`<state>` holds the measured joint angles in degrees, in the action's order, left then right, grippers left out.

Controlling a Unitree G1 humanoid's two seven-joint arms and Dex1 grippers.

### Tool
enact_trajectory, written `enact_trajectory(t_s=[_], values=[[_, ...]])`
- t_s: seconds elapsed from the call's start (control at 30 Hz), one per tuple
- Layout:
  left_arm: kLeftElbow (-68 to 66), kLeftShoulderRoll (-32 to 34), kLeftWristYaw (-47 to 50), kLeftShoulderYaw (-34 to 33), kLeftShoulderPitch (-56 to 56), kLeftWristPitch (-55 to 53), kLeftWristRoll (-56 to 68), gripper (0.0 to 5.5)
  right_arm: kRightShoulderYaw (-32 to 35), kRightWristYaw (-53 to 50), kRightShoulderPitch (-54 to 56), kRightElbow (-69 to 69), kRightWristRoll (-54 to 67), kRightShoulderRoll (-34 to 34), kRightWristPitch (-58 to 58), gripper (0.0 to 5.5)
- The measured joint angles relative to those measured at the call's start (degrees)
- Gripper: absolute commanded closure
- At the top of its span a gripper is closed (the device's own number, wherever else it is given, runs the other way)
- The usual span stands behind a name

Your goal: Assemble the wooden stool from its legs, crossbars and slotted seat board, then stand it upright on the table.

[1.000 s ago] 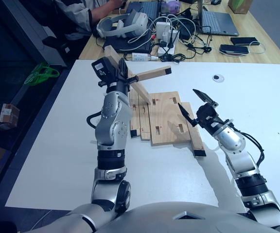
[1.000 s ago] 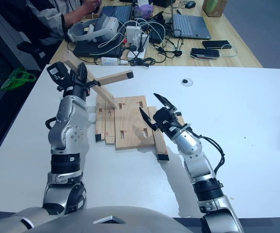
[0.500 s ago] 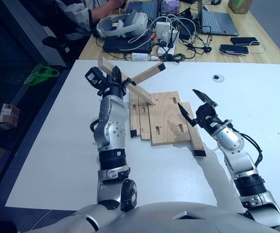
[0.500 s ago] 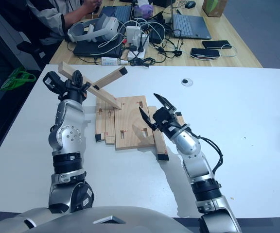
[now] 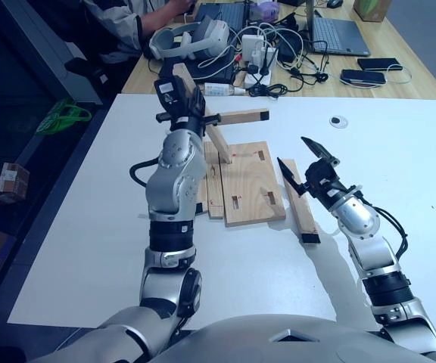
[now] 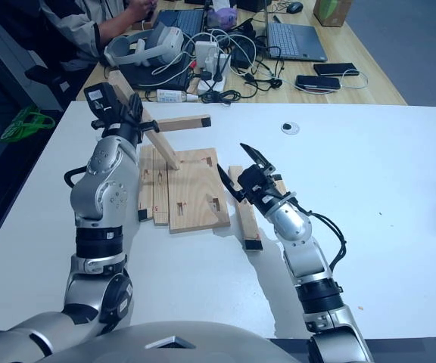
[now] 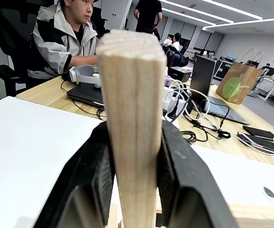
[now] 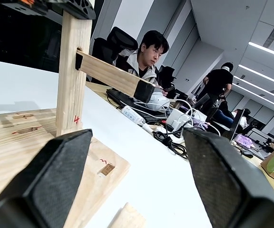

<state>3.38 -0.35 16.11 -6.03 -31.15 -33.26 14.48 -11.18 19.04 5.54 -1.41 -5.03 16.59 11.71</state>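
Two hands: left hand clamped on leg with crossbar attached, foot on slotted seat board, flat on desk; right hand open over loose leg.

A loose leg lies just right of the seat board.

2 head eyes look down over table; 2 wrist cams close, facing far desk.

White headset, tangled cables, open laptop, phones, green bag on floor, small round disc
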Motion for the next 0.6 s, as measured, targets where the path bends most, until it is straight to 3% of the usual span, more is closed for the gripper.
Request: enact_trajectory(t_s=[0.27, 0.5, 0.6], values=[[-4.96, 0.24, 2.85, -4.64, -6.08, -6.18, 0.0, 4.5, 0.11, -1.42, -0.02, 0.0, -1.07, -0.53, -0.1, 2.01], [-4.19, -4.1, 11.02, -12.56, -6.2, -7.27, 0.41, 4.5, 0.13, -2.9, -0.11, -0.02, -2.24, -1.04, -0.1, 2.01], [-3.96, -4.48, 11.48, -12.98, -5.66, -7.27, 0.67, 4.5, 0.14, -3.53, -0.11, -0.03, -2.72, -1.5, -0.13, 2.01]])
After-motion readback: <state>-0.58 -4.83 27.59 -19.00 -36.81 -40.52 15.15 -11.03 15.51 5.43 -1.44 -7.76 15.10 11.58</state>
